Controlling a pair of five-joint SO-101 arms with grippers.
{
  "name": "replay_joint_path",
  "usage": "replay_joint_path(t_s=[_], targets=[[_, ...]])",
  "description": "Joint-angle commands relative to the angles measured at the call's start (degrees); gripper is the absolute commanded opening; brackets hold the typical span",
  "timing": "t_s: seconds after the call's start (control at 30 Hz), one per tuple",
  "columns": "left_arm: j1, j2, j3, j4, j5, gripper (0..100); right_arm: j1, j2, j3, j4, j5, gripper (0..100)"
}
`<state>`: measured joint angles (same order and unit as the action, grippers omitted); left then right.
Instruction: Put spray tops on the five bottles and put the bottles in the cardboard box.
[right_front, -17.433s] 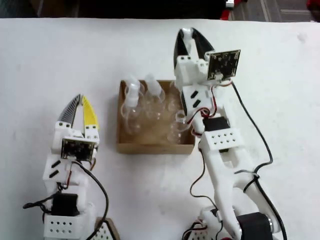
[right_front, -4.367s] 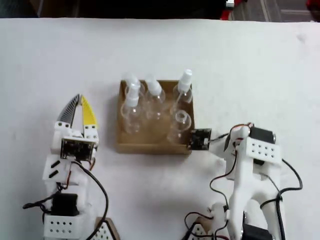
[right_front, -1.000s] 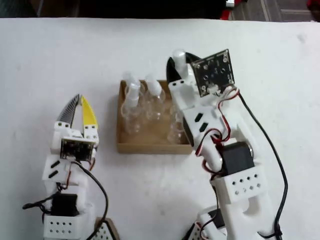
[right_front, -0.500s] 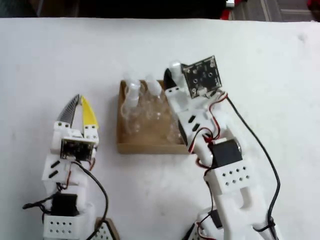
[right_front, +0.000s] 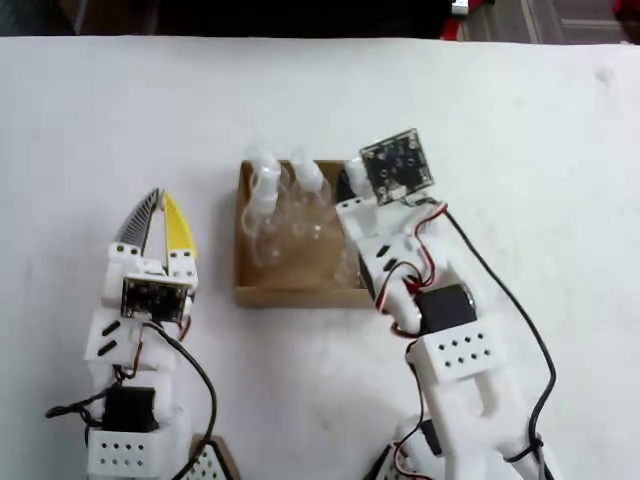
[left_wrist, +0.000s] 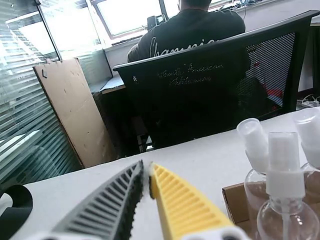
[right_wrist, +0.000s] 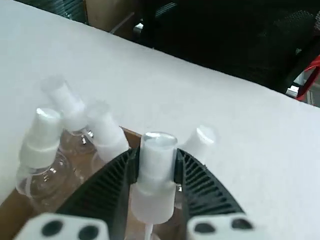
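The cardboard box (right_front: 254, 291) sits mid-table with clear bottles (right_front: 264, 201) standing in it, several capped with white spray tops. My right gripper (right_wrist: 156, 155) hangs over the box's right side, its black fingers shut on a white spray top (right_wrist: 152, 186) held upright. In that view, capped bottles (right_wrist: 46, 142) stand beyond and beside the held top. In the high view the right gripper (right_front: 347, 188) is mostly hidden under its camera board. My left gripper (right_front: 160, 216) rests on the table left of the box, grey and yellow fingers (left_wrist: 170, 197) shut on nothing.
The left wrist view shows three capped bottles (left_wrist: 282, 172) and a corner of the box (left_wrist: 239, 199). White table stretches around the box on all sides. Beyond the far table edge are an office chair (left_wrist: 210, 80) and a leaning board (left_wrist: 70, 110).
Over the last second my right arm has drawn back and left, bringing the spray top down over the box's right side. The left arm has not moved.
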<state>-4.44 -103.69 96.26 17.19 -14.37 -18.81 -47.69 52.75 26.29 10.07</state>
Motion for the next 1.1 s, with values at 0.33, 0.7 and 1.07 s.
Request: replay_joint_path(t_s=[0.33,0.7,1.07], targets=[[-0.13,-1.10,-0.35,-1.49,-0.70,2,2.86,-16.13,16.18,-12.44,-5.27,1.5],[-0.40,-1.10,-0.35,-1.49,-0.70,2,2.68,-18.33,25.23,-19.21,-5.71,1.5],[-0.40,-1.10,-0.44,-1.49,-0.70,2,2.68,-18.42,27.78,-21.93,-5.71,1.5]])
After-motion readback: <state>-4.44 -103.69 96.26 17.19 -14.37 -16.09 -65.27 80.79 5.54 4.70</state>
